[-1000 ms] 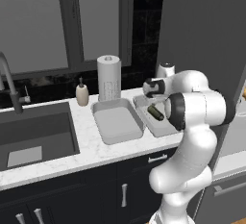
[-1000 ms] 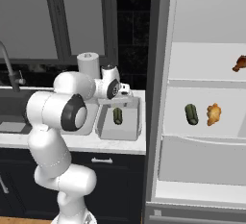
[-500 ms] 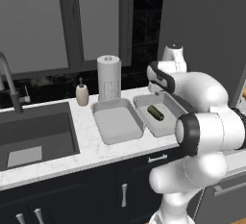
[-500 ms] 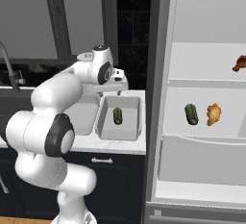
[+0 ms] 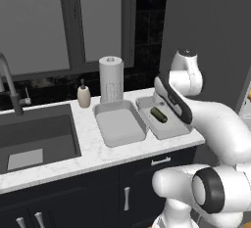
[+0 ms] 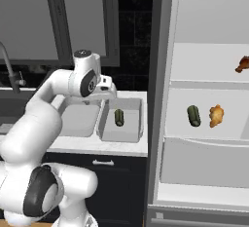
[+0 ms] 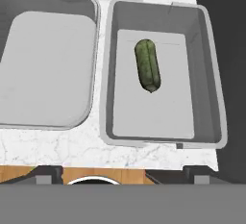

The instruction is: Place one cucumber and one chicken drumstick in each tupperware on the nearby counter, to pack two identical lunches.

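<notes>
Two grey tupperwares sit side by side on the white counter (image 5: 108, 153). The left tupperware (image 7: 48, 59) is empty. A dark green cucumber (image 7: 147, 65) lies alone in the right tupperware (image 7: 108, 74), also seen as cucumber (image 5: 158, 115) and cucumber (image 6: 119, 117). My gripper (image 7: 120, 174) hangs open and empty above the counter's front edge, looking down on both boxes; it is beside the right box's near left corner as gripper (image 6: 111, 94). On the fridge's middle shelf lie a second cucumber (image 6: 193, 115) and a chicken drumstick (image 6: 216, 115). Another drumstick (image 6: 242, 64) lies on the shelf above.
The open fridge (image 6: 204, 172) stands right of the counter. A paper towel roll (image 5: 111, 79) and a soap bottle (image 5: 84, 96) stand behind the boxes. A dark sink (image 5: 34, 139) with a faucet (image 5: 10, 82) lies to the left.
The arm has swung its elbow round and drawn the hand back from over the right tupperware. The jaws stay open, and the cucumber has not moved.
</notes>
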